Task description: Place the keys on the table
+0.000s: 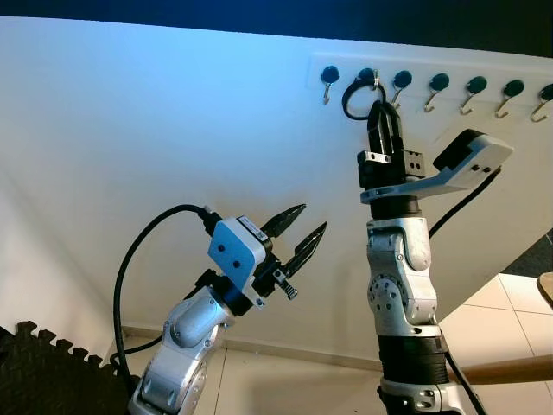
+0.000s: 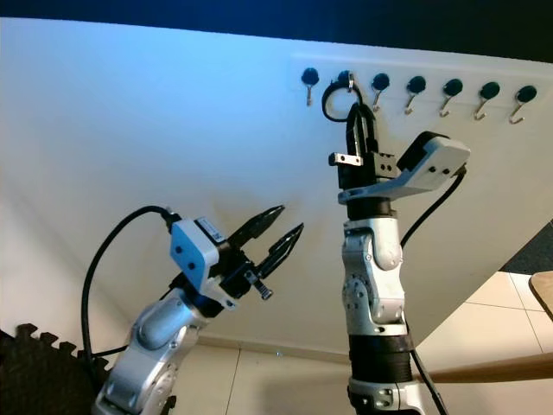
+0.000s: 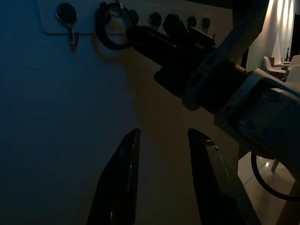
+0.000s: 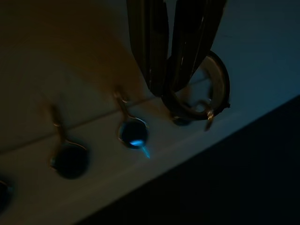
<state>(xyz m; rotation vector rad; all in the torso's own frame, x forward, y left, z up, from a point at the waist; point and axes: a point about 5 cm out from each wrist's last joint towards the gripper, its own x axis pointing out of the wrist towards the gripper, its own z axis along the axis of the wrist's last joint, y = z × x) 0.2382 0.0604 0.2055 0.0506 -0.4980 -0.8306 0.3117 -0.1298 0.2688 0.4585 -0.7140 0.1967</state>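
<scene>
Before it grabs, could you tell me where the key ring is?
The key ring hangs on the second hook from the robot's left of the wall rack, with the raised right gripper at it.

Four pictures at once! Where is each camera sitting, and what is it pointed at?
Left eye view: on the head, facing a white wall with a hook rack; both arms show, right hand raised at the black key loop.
Right eye view: beside it, same scene.
Left wrist view: on the left arm, along its open left hand, toward the rack.
Right wrist view: on the right arm, close on the loop.
All four share the loop.
</scene>
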